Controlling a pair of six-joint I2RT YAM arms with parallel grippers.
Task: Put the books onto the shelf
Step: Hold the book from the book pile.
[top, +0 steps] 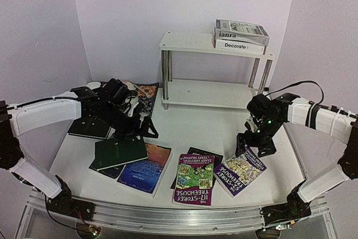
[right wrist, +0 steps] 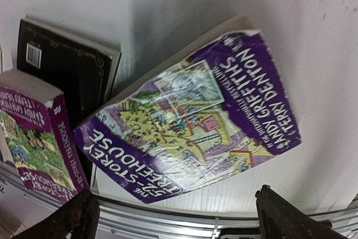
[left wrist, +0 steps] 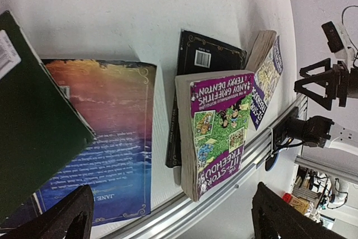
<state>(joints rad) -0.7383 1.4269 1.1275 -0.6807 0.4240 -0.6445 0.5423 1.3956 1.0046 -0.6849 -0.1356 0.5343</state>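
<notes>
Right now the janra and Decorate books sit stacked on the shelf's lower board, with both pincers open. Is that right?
No. The top external view shows janra stacked on Decorate on the top board of the shelf, not the lower one. The left pincer and right pincer are both open.

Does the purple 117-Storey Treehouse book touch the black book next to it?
Touching. The left wrist view shows the 117-Storey Treehouse book lying partly on top of the black book and covering its lower part.
</notes>
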